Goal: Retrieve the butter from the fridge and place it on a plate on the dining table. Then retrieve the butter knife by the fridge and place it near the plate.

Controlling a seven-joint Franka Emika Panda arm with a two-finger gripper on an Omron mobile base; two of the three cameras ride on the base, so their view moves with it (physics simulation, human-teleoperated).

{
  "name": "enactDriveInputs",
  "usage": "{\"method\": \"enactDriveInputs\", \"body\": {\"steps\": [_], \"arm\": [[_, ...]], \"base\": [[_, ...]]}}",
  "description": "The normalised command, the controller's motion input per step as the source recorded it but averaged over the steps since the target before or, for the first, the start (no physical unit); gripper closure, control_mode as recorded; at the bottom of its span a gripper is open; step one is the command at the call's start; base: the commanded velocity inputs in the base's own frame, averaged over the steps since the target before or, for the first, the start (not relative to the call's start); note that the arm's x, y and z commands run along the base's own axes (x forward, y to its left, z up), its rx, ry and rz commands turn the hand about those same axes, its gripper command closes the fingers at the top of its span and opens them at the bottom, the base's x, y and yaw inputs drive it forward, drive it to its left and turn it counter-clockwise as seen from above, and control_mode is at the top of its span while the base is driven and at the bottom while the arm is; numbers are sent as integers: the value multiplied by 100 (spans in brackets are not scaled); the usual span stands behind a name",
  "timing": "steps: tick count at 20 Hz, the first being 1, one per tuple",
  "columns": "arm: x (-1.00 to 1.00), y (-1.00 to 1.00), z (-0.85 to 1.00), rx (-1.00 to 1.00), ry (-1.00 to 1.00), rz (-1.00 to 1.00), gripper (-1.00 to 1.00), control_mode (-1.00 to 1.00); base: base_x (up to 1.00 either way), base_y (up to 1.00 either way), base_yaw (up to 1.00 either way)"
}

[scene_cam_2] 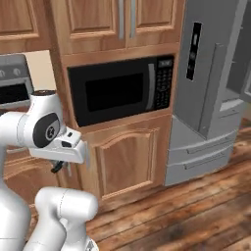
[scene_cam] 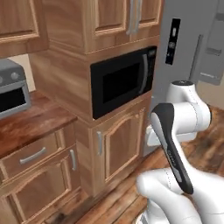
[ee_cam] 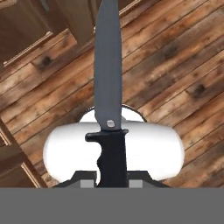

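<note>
A white robot arm stands on a wooden plank floor (scene_cam_2: 196, 206) in a kitchen, facing a wall of brown wood cabinets (scene_cam_2: 125, 157). In the hand camera, the gripper (ee_cam: 112, 181) is closed tight on the black handle of the butter knife (ee_cam: 108, 87), whose long grey blade points straight away from the hand, up the middle of the picture, over the floor boards. The knife's small black guard sits just above the finger tips, and a rivet shows at the base of the blade. Seen from the right base camera, the hand is folded in close to the arm's own body, at about the height of the lower cabinet door, with a dark bit of the knife handle poking out beneath it. A black microwave (scene_cam_2: 120, 88) is built into the cabinets above. To its right stands the grey steel fridge (scene_cam_2: 211, 98), with a black display panel, long upright handles and lower drawers; its far door appears swung open. At the far left, a grey toaster oven (scene_cam: 11, 89) rests on a wood-topped counter (scene_cam: 30, 120).
</note>
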Motion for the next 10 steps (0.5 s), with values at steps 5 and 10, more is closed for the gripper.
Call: {"method": "enactDriveInputs", "body": {"steps": [5, 10], "arm": [[0, 0, 0, 0, 0, 0, 100, 100], [0, 0, 0, 0, 0, 0, 100, 100]], "base": [[18, -55, -80], [16, -47, -82]]}}
